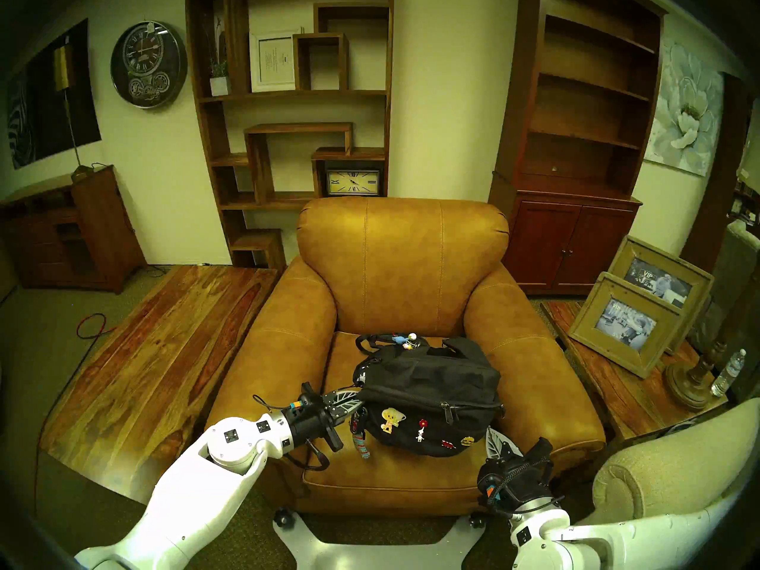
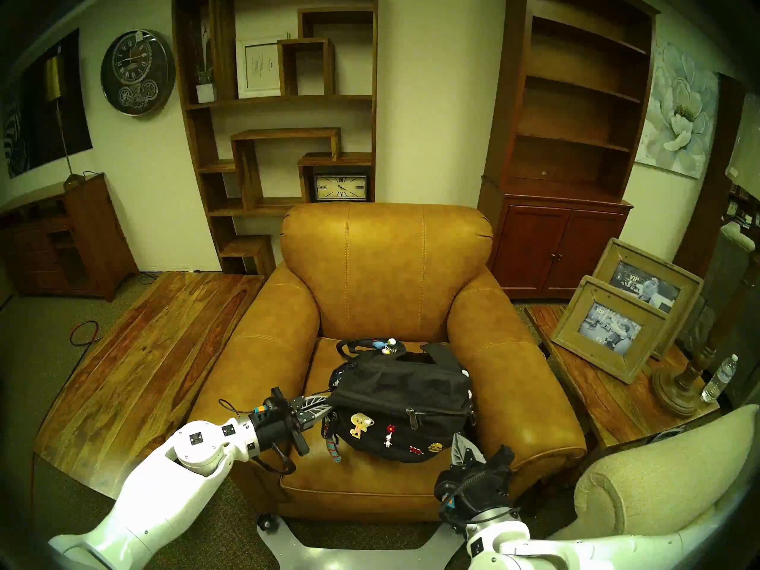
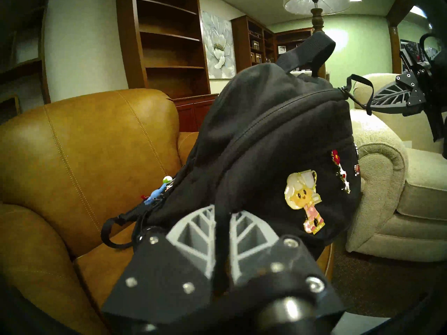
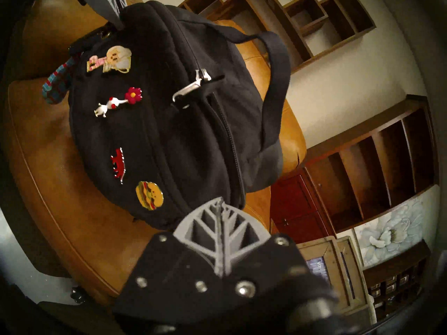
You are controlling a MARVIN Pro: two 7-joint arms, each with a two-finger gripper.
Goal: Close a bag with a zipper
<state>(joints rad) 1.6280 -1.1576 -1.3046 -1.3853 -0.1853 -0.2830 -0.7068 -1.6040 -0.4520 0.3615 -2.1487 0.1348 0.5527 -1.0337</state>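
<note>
A black fabric backpack [image 1: 427, 396] sits upright slightly below the middle of the head views, its front pocket facing the lower edge of the frame. That pocket carries colourful cartoon pins [image 1: 390, 418]: a yellow-haired figure, a red flower, a red animal and a burger. A striped red-and-teal keychain strap [image 1: 363, 445] hangs off its lower left side, and small dangling charms [image 1: 405, 340] lie at its upper edge. In the right wrist view, near the upper middle, the zipper [image 4: 228, 138] curves along the pocket's top edge, its teeth apart below a pull with a silver tab [image 4: 191, 88].
</note>
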